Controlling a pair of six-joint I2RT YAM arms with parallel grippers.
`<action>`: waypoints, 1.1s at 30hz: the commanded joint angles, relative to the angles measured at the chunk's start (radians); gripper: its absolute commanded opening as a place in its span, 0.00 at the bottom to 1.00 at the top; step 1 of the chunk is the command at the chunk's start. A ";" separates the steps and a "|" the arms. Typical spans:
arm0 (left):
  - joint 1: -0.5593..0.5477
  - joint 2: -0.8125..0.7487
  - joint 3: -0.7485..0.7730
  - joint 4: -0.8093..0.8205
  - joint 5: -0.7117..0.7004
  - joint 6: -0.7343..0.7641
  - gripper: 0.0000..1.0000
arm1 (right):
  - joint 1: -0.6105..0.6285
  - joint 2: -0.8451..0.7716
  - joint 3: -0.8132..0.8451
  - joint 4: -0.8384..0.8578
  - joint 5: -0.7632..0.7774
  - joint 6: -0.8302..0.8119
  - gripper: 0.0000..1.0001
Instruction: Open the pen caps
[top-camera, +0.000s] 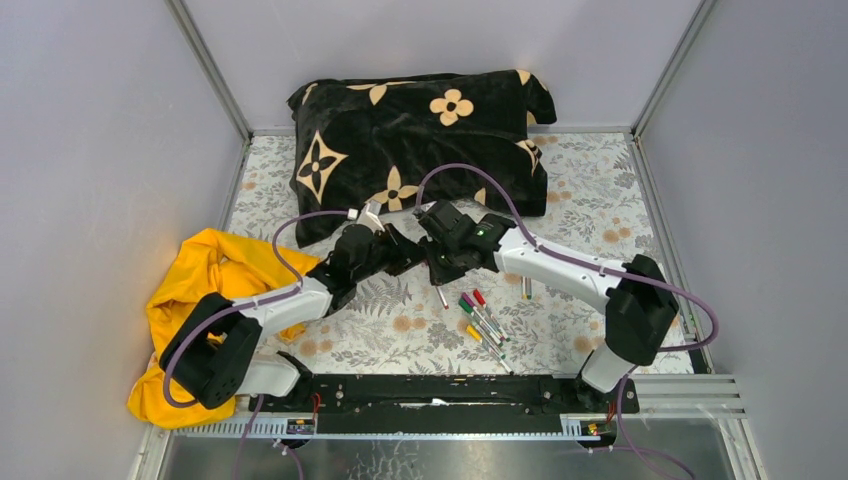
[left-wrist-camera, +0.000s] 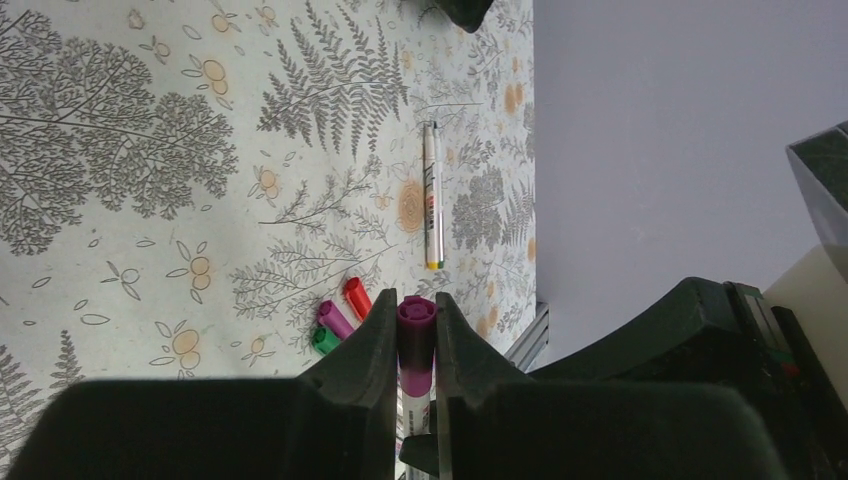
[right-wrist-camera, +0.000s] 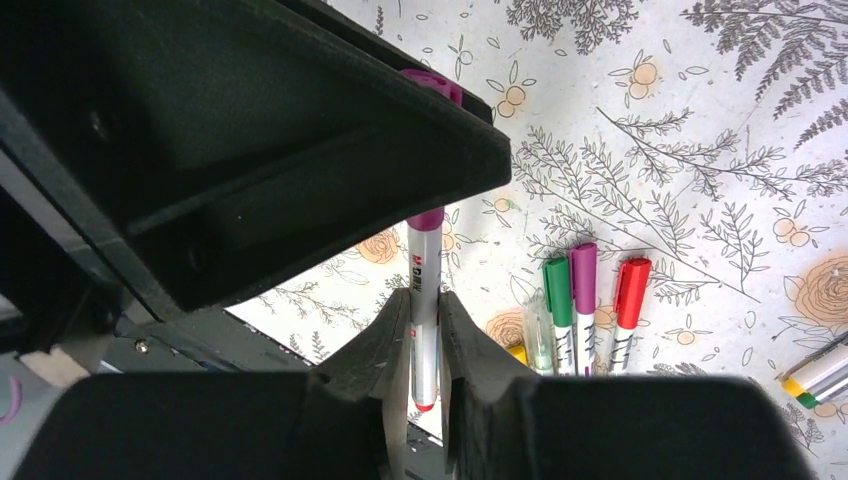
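Just in front of the black pillow (top-camera: 420, 130), your left fingers (left-wrist-camera: 370, 350) are clamped on the magenta cap (left-wrist-camera: 416, 335), and your right fingers (right-wrist-camera: 385, 360) grip the same pen's white barrel (right-wrist-camera: 424, 290). Farther from the pillow, more capped pens (top-camera: 483, 318) lie together on the table (top-camera: 380, 330).

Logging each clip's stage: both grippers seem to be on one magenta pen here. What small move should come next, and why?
Probably pull the two grippers straight apart along the pen's length. The left gripper is shut on the magenta cap, the right gripper is shut on the white barrel, and the cap looks still seated on the barrel.
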 joint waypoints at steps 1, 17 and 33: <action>-0.007 -0.034 -0.008 0.030 -0.015 -0.021 0.00 | 0.008 -0.114 -0.038 0.089 0.037 0.013 0.25; -0.007 -0.055 -0.017 0.069 0.007 -0.153 0.00 | 0.008 -0.209 -0.213 0.271 0.047 0.021 0.39; -0.008 -0.048 -0.015 0.065 0.020 -0.140 0.00 | 0.008 -0.168 -0.186 0.291 0.061 0.000 0.19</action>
